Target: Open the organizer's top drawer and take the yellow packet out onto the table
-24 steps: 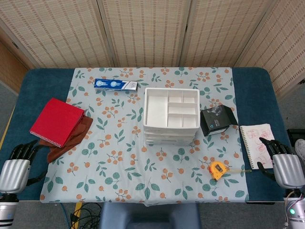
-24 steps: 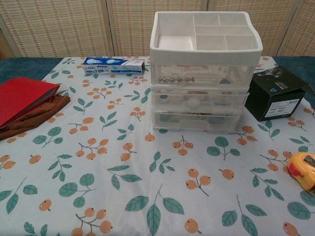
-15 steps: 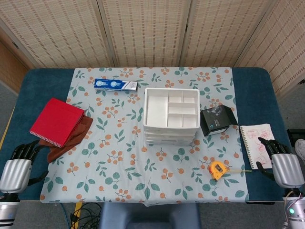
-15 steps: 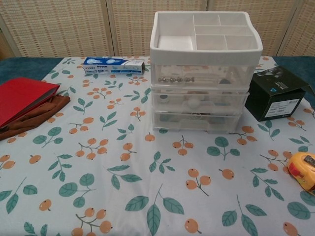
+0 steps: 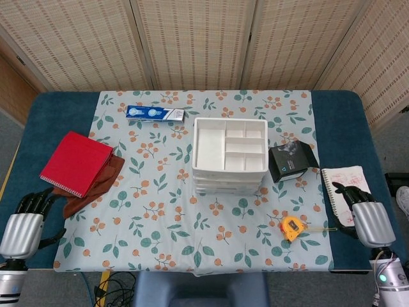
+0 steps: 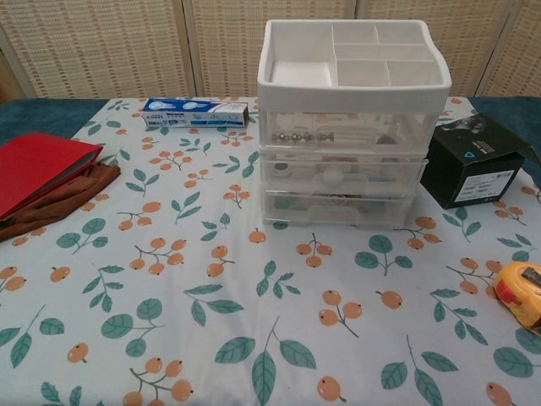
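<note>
Looking for readable writing, we find little: the blue box [image 6: 194, 113] left of the organizer has white lettering too small to make out, the black box [image 6: 471, 162] just right of the organizer carries a small blue triangle mark and a white label we cannot read, and the open notebook [image 5: 344, 185] shows red scribbles.

The organizer [image 6: 347, 135] stands mid-table on the floral cloth [image 6: 211, 296], its three clear drawers all pushed in; the top drawer [image 6: 342, 130] sits just under the white divided tray. We cannot pick out the yellow packet through the drawer fronts.

Our right hand [image 5: 358, 206] hovers at the near right edge, over the notebook, well apart from the organizer, fingers loosely curled and holding nothing. Our left hand [image 5: 29, 214] lies at the near left corner, fingers spread a little, empty, near the brown cloth [image 5: 89, 188] under the red notebook [image 5: 75, 163]. A yellow tape measure [image 5: 292, 228] lies between the organizer and our right hand.
</note>
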Action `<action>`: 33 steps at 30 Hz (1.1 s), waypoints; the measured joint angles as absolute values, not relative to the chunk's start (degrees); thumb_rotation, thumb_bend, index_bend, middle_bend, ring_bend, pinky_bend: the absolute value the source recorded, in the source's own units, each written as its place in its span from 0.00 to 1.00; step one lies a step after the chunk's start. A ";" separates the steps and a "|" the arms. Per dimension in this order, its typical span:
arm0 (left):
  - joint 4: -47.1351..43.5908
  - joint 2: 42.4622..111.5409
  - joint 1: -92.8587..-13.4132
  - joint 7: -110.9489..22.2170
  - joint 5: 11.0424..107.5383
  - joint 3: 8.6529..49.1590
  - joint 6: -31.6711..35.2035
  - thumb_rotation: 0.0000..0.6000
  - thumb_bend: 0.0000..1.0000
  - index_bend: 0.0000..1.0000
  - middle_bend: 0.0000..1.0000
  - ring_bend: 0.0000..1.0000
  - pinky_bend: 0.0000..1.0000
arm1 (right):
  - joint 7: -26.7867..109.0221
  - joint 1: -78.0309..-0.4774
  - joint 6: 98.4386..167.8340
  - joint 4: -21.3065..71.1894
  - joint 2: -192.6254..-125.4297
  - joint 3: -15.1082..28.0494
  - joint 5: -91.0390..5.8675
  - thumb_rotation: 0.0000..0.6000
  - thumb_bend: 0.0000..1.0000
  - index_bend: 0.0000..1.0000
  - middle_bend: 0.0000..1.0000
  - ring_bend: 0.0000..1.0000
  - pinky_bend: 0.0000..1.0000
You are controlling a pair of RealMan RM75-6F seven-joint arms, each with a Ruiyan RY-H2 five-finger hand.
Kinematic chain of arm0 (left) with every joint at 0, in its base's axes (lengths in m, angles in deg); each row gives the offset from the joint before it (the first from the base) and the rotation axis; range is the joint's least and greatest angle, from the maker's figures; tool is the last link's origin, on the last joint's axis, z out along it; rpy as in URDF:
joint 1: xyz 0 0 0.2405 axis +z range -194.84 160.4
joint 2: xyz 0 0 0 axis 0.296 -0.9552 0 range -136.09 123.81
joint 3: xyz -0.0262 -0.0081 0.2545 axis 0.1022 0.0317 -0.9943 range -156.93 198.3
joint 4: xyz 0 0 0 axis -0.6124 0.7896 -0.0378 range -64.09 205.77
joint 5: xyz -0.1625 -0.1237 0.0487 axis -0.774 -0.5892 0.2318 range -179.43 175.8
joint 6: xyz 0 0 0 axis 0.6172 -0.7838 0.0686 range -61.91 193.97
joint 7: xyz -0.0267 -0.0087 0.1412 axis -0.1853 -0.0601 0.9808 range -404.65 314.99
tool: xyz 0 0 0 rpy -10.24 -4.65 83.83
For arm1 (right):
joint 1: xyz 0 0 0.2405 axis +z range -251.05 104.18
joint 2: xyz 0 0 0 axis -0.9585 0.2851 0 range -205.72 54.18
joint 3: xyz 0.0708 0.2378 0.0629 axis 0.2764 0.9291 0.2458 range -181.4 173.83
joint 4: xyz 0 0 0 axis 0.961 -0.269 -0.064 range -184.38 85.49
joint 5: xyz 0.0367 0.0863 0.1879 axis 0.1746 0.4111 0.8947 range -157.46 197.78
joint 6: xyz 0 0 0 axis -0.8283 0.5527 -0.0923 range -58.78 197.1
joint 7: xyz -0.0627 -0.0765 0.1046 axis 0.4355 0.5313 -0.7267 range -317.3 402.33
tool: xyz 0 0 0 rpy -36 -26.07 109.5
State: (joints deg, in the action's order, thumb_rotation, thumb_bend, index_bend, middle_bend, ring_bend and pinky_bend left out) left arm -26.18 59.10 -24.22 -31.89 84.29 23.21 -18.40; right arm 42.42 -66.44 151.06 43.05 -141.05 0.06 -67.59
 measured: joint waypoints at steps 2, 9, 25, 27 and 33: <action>-26.16 59.06 -24.12 -31.93 84.32 23.14 -18.51 1.00 0.18 0.20 0.13 0.15 0.13 | 41.36 -65.39 149.91 43.61 -141.11 0.33 -67.81 1.00 0.33 0.14 0.38 0.31 0.34; -26.05 58.83 -23.70 -32.37 84.36 22.96 -19.02 1.00 0.18 0.20 0.13 0.15 0.13 | 38.95 -61.82 145.25 45.57 -141.98 0.61 -68.81 1.00 0.33 0.16 0.50 0.52 0.54; -25.59 58.53 -23.50 -33.19 84.19 22.82 -18.96 1.00 0.18 0.20 0.13 0.15 0.13 | 24.23 -50.30 127.40 47.89 -148.17 0.37 -67.25 1.00 0.50 0.06 0.78 0.86 0.89; -25.55 58.45 -23.50 -33.24 84.09 22.80 -18.81 1.00 0.18 0.20 0.13 0.15 0.13 | 21.44 -49.41 126.36 47.67 -149.07 0.55 -66.84 1.00 0.50 0.06 0.78 0.87 0.89; -25.49 58.38 -23.70 -33.46 84.03 22.95 -18.59 1.00 0.18 0.20 0.13 0.15 0.13 | 11.00 -46.27 123.39 45.93 -152.42 1.23 -66.37 1.00 0.51 0.04 0.79 0.89 0.90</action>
State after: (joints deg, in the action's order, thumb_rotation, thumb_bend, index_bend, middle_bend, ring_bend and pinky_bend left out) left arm -25.49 58.38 -23.70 -33.46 84.03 22.95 -18.59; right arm 11.00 -46.27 123.39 45.93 -152.42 1.23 -66.37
